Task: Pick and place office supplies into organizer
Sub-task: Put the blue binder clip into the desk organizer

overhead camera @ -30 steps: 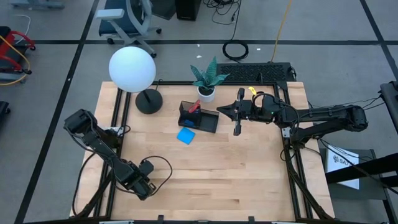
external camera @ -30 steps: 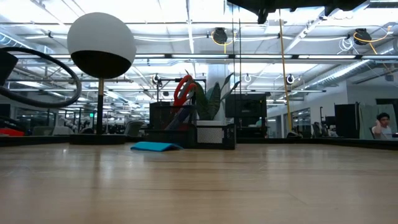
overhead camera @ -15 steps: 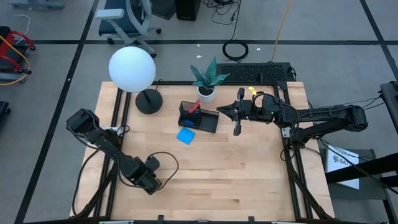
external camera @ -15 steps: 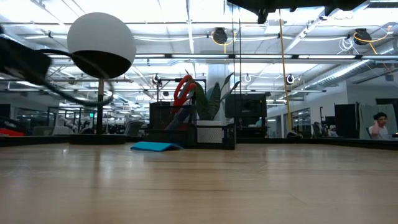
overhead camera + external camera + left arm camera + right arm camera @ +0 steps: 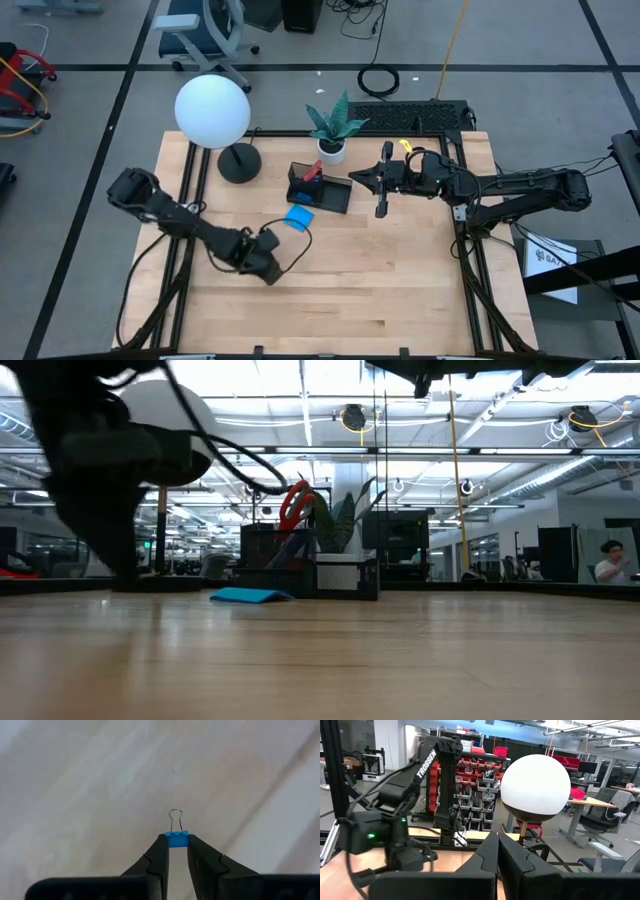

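Note:
A small blue binder clip with a wire loop sits between the fingertips of my left gripper, which hangs over the table's middle left, pointing steeply down. The black organizer stands at the far middle with red-handled scissors upright in it. A blue note pad lies flat just in front of it. My right gripper waits shut, raised above the table right of the organizer. My left gripper pinches the clip's blue body between its two fingertips, coming from above at a steep slant. The wire loop sticks out past the fingertips. The clip is lifted clear of the wood.
A lamp with a white globe and round black base stands at the far left. A white plant pot sits behind the organizer. Bare wood stretches across the near half of the table.
My left gripper has swung toward the table's right and far side, nearing the note pad, and has turned at the wrist, staying shut on the clip. In the low view the arm has come in from the left.

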Robot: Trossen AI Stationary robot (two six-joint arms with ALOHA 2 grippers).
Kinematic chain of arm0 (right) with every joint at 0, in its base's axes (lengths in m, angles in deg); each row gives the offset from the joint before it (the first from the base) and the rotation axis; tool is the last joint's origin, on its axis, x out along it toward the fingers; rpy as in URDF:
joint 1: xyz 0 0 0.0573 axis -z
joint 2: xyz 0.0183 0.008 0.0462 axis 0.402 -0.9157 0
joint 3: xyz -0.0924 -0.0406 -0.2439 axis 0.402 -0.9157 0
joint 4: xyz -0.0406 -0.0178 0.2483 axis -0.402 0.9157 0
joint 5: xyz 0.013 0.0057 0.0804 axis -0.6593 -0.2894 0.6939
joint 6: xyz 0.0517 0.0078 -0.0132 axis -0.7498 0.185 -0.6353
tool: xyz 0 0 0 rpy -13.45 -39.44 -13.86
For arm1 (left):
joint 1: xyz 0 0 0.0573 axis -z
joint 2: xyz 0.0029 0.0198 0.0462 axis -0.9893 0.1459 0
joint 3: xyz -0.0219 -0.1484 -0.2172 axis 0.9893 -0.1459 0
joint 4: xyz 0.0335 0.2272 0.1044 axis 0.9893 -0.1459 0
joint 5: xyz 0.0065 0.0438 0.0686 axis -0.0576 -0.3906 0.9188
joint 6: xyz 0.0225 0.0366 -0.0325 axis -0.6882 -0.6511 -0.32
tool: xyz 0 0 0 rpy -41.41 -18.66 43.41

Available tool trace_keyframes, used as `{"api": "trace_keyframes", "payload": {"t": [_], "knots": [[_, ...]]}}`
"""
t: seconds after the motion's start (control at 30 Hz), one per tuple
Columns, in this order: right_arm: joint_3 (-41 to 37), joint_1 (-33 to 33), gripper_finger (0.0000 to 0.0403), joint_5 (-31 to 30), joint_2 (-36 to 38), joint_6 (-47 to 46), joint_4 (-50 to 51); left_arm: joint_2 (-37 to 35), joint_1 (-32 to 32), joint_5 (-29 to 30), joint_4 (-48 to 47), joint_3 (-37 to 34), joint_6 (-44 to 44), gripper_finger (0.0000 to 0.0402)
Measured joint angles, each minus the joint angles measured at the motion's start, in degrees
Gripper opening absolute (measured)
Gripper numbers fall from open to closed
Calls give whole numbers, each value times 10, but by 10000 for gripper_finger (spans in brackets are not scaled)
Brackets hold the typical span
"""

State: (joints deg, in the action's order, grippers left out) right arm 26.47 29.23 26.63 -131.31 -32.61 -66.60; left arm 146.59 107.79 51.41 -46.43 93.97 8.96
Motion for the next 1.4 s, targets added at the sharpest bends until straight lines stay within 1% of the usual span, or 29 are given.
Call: {"api": "trace_keyframes", "payload": {"t": [0.2,0.43,0.63,0.77,1.0,1.2,1.4], "knots": [[0,0,0,0,0,0,0,-1,-58,17,34,0,-88,53],[0,0,0,0,0,0,0,-1,-115,14,127,0,-199,61],[0,0,0,0,0,0,0,-1,-166,11,183,0,-286,55],[0,0,0,0,0,0,0,-1,-200,11,215,1,-332,59],[0,0,0,0,0,0,0,-1,-252,10,256,1,-396,54],[0,0,0,0,0,0,0,-2,-294,10,273,1,-429,60],[0,0,0,0,0,0,0,-2,-325,12,276,1,-448,56]]}}
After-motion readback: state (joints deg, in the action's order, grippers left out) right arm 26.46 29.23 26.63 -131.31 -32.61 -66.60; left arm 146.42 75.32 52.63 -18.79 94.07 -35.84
